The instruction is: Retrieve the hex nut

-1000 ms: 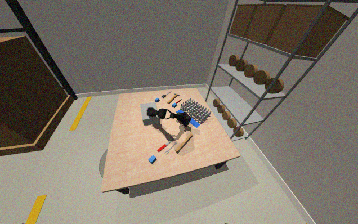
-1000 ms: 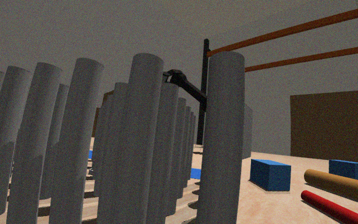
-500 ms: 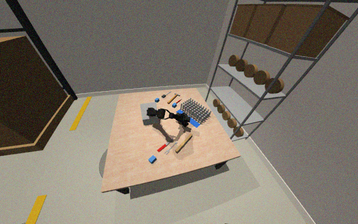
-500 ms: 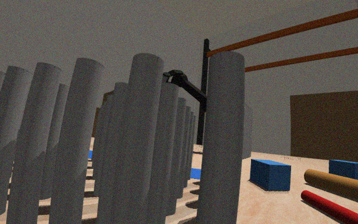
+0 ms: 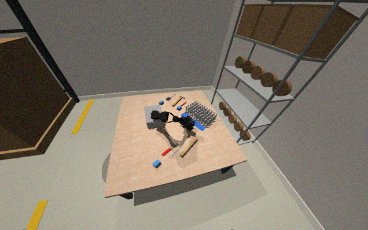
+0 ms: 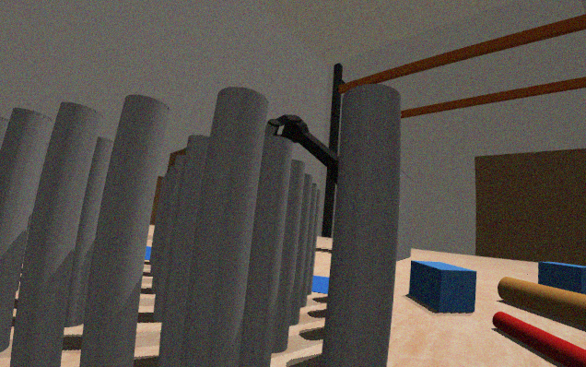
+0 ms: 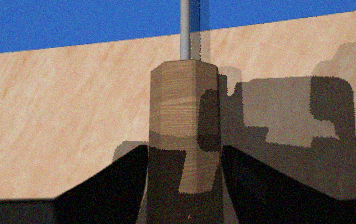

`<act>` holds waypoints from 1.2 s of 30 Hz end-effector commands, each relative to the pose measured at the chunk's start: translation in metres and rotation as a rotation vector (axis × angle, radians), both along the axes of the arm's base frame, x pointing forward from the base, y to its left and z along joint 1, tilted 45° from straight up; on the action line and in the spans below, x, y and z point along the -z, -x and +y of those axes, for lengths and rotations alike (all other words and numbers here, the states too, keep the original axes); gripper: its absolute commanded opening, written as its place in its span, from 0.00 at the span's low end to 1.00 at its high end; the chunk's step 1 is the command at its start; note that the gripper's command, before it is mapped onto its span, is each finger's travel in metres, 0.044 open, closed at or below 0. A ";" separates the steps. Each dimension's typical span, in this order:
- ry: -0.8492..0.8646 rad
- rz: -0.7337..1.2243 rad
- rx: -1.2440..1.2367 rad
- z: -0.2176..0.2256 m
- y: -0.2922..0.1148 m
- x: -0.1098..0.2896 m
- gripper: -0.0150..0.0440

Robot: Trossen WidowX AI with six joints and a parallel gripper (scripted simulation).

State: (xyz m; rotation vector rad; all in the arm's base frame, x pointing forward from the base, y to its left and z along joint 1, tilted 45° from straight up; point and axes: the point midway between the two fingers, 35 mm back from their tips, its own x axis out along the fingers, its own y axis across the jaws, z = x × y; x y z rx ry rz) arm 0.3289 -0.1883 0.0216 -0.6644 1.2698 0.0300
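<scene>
One pincer (image 7: 185,195) grips a wooden-handled tool (image 7: 182,105) above the table (image 7: 75,115).

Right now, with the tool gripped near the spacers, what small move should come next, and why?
Probably a short, slow pull straight back along the shaft. The jaws are shut on the wooden handle over the table top, the shaft crosses the blue strip with its tip out of frame, and the nut shows in no view, so it may not be on the strip yet.
</scene>
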 end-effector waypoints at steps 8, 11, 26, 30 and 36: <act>0.003 -0.001 0.000 -0.003 0.009 -0.004 0.25; 0.003 -0.001 0.000 -0.003 0.011 -0.005 0.25; 0.004 0.001 -0.001 -0.006 0.022 -0.008 0.25; 0.005 0.001 0.000 -0.007 0.025 -0.009 0.25; 0.005 0.001 0.000 -0.008 0.029 -0.010 0.25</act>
